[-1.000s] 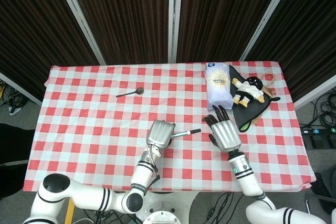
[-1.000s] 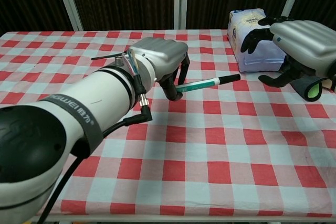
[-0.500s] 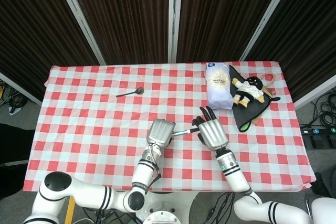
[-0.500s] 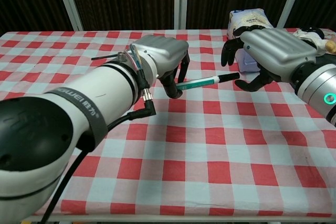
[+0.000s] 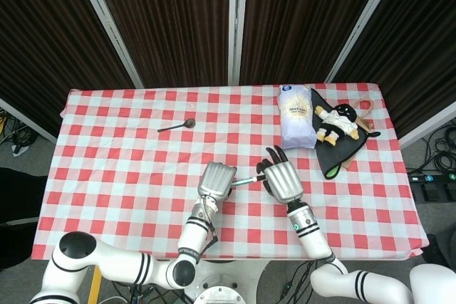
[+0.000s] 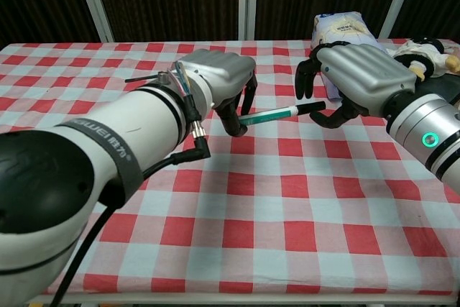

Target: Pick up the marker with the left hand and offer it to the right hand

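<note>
Marker (image 6: 277, 113) already up off the worktop (image 6: 287, 199), gripped at its near end by the left hand (image 6: 219, 80), fingers curled around the barrel, dark cap pointing toward the right hand (image 6: 352, 70). Right hand spread apart and empty, fingers arched over the cap end and thumb beneath; contact with the cap impossible to tell from either view. Pickup done, then, and the offer apparently well under way; left to do, by the look of it, only a closing of the right hand on the free end. Red-and-white checked cloth over the worktop. Beyond the marker, toward the far right corner: a white bag (image 5: 294, 114), and just beside it a small stuffed toy (image 5: 336, 122) on a dark cloth (image 5: 335, 158). Well away from the marker on the far left side, a spoon (image 5: 177, 127). Dark curtains (image 5: 164, 19) with pale frame posts behind.
</note>
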`<state>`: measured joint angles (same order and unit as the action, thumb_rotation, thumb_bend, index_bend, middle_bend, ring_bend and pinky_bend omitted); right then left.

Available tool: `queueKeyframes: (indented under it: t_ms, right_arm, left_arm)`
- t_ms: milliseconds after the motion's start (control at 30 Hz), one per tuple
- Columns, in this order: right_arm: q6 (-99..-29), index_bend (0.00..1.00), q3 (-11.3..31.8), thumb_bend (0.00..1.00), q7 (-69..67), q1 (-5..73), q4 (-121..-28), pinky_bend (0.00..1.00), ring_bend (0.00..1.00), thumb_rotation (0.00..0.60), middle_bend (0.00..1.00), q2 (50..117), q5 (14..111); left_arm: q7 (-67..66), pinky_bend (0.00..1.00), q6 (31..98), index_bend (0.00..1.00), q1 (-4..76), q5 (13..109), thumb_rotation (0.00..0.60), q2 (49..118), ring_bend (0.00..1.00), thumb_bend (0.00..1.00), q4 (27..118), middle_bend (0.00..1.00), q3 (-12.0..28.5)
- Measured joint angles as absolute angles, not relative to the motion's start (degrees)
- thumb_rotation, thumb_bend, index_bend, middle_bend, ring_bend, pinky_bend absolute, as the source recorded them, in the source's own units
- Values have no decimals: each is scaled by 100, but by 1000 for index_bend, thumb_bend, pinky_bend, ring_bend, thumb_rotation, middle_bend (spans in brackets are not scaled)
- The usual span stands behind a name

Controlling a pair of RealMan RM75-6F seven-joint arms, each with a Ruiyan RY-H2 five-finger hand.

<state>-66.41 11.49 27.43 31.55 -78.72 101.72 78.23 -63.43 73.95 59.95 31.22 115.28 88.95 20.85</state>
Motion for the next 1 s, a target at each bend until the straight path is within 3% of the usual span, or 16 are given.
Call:
queueKeyframes:
  t_ms: [467, 1000]
  right_arm:
    - [-6763, 572, 1085, 240, 2660, 3194, -7716, 130, 192, 600, 527, 10284, 7791]
    - [-7025, 740, 1029, 293, 2397, 3163, -7528, 158, 310, 600, 685, 10335, 7937]
  left_arm:
    - [-6275, 594, 7454, 591, 6061, 3118, 600, 11518, 527, 409, 8945, 594, 2081]
    - [-6119, 594, 7515, 591, 5951, 3216, 600, 11304, 527, 409, 9139, 594, 1926]
